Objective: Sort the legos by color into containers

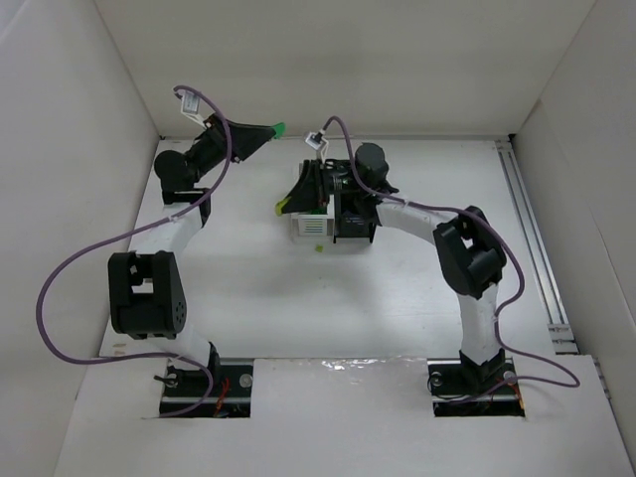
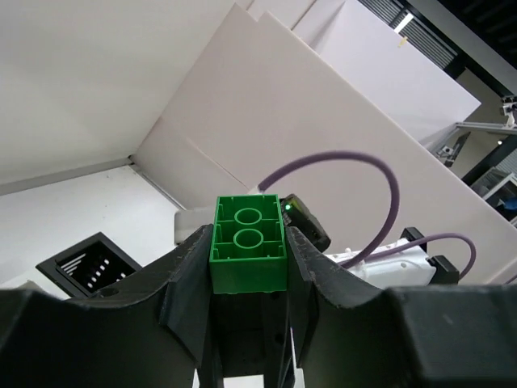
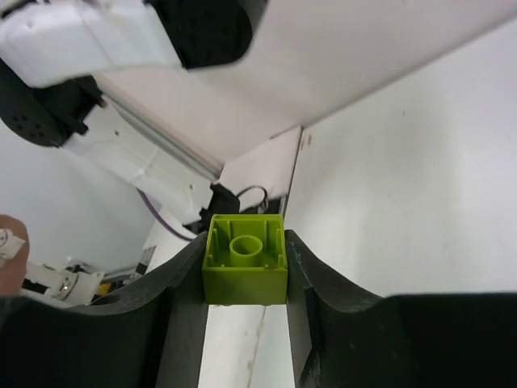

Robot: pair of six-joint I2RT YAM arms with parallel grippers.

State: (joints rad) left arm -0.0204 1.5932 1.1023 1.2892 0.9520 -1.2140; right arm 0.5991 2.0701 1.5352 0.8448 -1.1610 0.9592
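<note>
Both arms are mid-delivery — left gripper (image 2: 248,241) clamps a green brick (image 2: 248,260) near the middle, right gripper (image 3: 245,257) pinches a lime brick (image 3: 245,279) by the containers (image 1: 310,228). Next, probably — release over matching bins.

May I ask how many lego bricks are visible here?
3. A green brick in the left gripper, a lime brick in the right gripper, a small lime piece on the table beside the bins; more may be hidden inside them.

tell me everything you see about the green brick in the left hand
The green brick is glossy plastic, oblong, its hollow underside facing the wrist camera, with two round tubes inside. The left hand pinches its long sides between two black fingers, holding it in the air, clear of the table.
</note>
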